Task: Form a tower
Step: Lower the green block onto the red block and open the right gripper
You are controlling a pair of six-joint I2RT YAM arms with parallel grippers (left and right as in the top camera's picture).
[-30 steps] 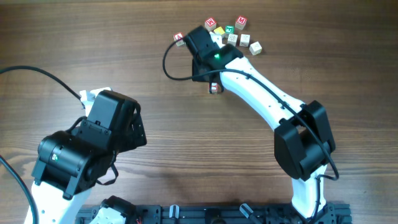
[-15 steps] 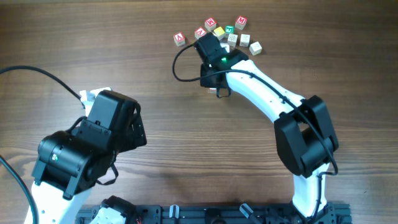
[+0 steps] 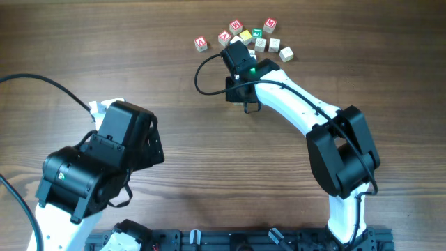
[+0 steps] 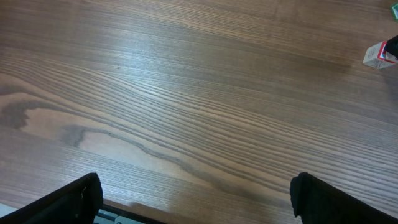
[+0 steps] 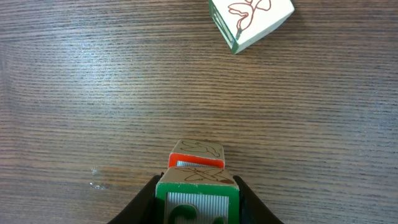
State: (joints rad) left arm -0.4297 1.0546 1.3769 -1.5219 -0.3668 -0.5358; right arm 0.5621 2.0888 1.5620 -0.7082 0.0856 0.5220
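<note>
R arm [image 3: 293, 104] shifted sideways; R tool [image 5: 198, 194] grips green cube [image 5: 198, 185], L tool [image 4: 196, 196] wide.

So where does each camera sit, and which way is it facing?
Overhead: fixed above the table, straight down; left arm cut off, right arm nearly whole, loose cubes far side.
Left wrist: slanting across bare wood; left jaws open, tips in bottom corners; a red-marked cube at right.
Right wrist: steeply down past right jaws shut on a green-marked cube over a red-edged cube.
Shared: overhead and right wrist cover one spot, arm-hidden from above.
</note>
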